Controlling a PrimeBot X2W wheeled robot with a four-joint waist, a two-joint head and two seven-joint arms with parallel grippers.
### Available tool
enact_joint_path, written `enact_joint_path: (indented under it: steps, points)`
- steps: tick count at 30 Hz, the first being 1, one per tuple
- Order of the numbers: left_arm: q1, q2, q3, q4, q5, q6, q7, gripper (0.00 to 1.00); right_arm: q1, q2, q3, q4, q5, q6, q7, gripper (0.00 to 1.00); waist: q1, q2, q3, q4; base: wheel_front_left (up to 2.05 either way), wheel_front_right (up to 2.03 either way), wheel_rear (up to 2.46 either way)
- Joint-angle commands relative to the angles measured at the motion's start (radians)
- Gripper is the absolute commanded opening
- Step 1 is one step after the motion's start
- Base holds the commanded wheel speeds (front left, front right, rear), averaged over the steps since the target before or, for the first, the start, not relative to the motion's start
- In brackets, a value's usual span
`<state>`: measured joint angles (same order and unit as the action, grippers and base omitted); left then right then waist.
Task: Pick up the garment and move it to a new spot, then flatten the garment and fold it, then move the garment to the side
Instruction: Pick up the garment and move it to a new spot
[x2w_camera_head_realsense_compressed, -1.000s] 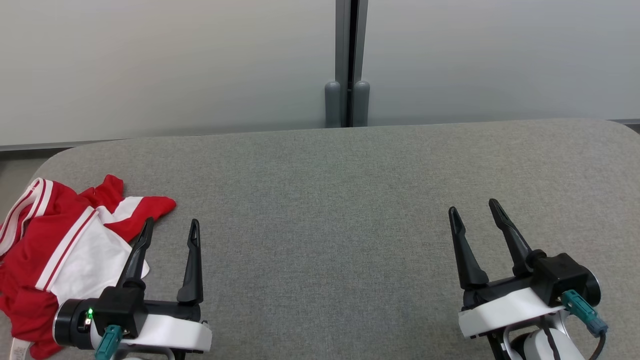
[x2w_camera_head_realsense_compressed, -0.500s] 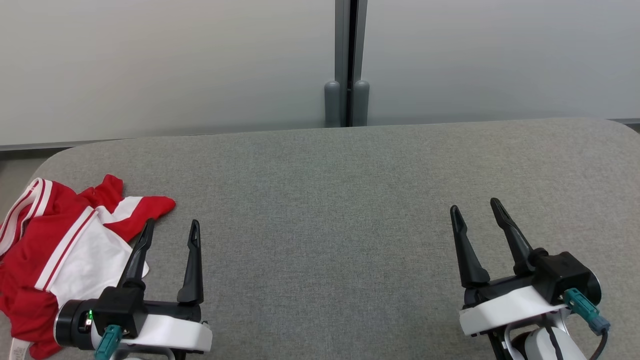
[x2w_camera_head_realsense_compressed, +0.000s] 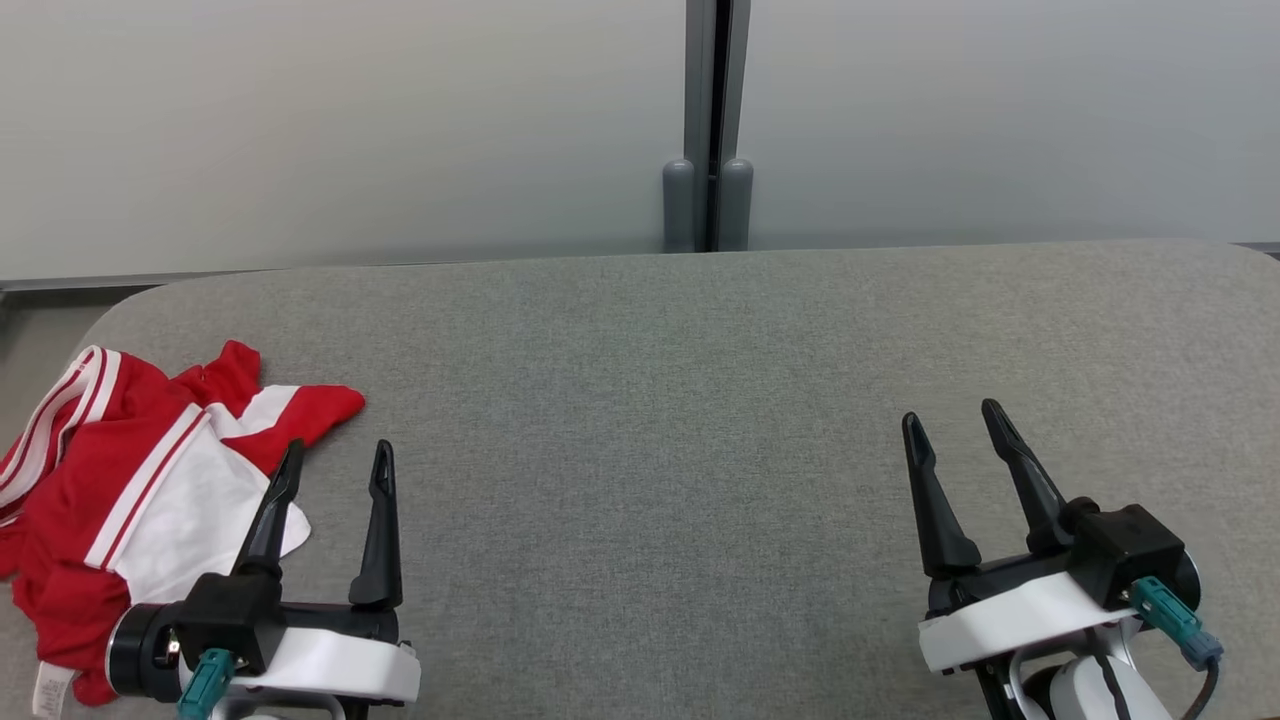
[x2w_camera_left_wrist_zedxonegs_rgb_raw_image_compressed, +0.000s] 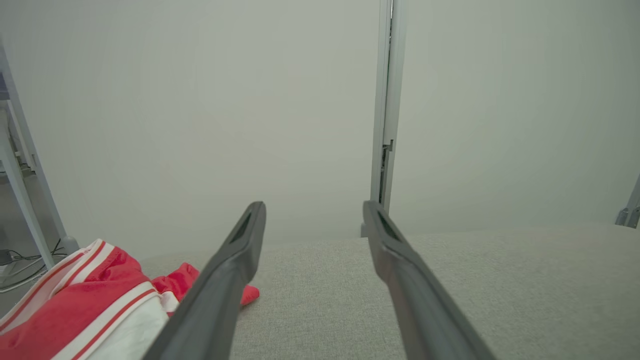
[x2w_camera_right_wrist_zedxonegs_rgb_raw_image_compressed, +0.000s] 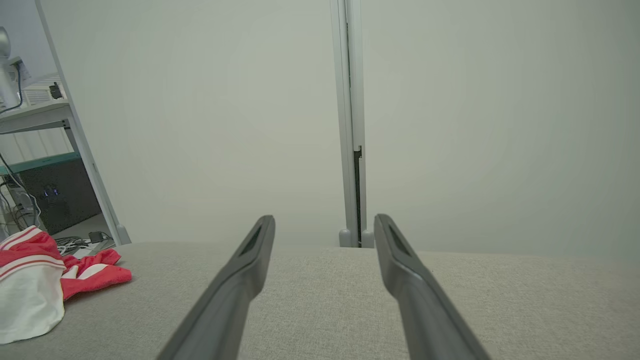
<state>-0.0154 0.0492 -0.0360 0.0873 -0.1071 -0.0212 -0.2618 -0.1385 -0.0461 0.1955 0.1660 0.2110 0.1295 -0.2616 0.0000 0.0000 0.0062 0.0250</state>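
Garment (x2w_camera_head_realsense_compressed: 140, 480), red and white, lies crumpled at the left end of the grey table (x2w_camera_head_realsense_compressed: 650, 400), the heap running roughly near to far. Left gripper (x2w_camera_head_realsense_compressed: 338, 447): jaws apart, empty, its left finger overlapping the garment's right hem; the bulk lies to its left. Right gripper (x2w_camera_head_realsense_compressed: 950, 413): jaws apart, empty, well apart at right. Judgement: left arm nearer; a leftward reach is needed
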Motion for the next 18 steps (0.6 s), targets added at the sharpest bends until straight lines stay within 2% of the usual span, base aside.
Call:
enact_joint_path:
  steps: [1,9,18]
  points:
    - [-0.012,0.003,0.007,0.003,-0.009,-0.003,-0.005,1.00,0.004,-0.008,0.001,0.000,0.008,0.002,-0.005,1.00,0.0000,0.0000,0.000,0.010,0.00,0.00,0.00]
    - [-0.014,0.003,0.016,0.015,-0.055,0.019,-0.005,1.00,0.008,-0.008,0.020,-0.001,0.020,0.002,-0.005,1.00,0.0000,0.0000,0.003,0.065,0.00,0.00,0.00]
    - [-0.003,0.003,0.045,0.029,-0.121,0.038,-0.004,1.00,0.021,-0.007,0.035,-0.007,0.030,0.002,-0.005,1.00,0.0000,0.0000,-0.003,0.190,0.00,0.00,0.00]
